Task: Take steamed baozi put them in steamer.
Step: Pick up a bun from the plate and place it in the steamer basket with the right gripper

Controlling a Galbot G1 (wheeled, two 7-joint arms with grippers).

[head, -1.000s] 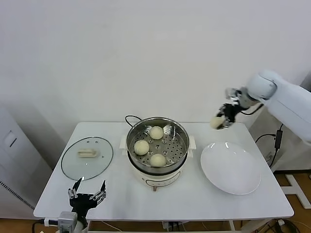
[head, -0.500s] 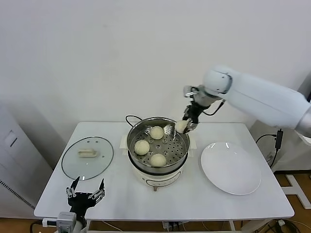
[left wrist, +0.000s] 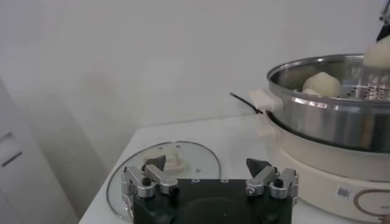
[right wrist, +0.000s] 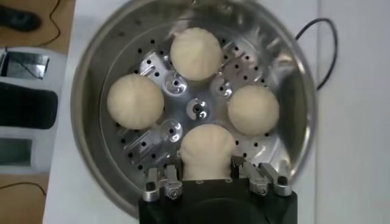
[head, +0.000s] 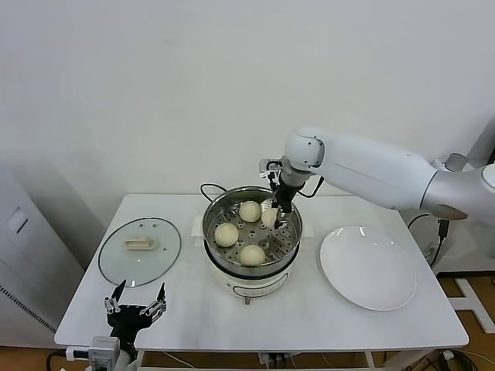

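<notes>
with the right gripper (right wrist: 207, 176) clamped on the fourth bun (right wrist: 208, 151) low over the steamer (head: 289, 210), three buns seated inside, release risks it rolling against neighbours or catching the rim. left gripper (left wrist: 209, 180) idle, jaws wide apart, near the lid (head: 139, 249).

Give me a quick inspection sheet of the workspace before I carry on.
Surface: white table, level.
Job's things: three baozi lie in the steamer; a fourth baozi is held over it.
Clutter: glass lid and empty white plate flank the steamer.
Grippers: right gripper shut on the fourth baozi; left gripper open, at the table's near edge.
Cables: black cord behind the steamer.
Surroundings: plain white wall.
</notes>
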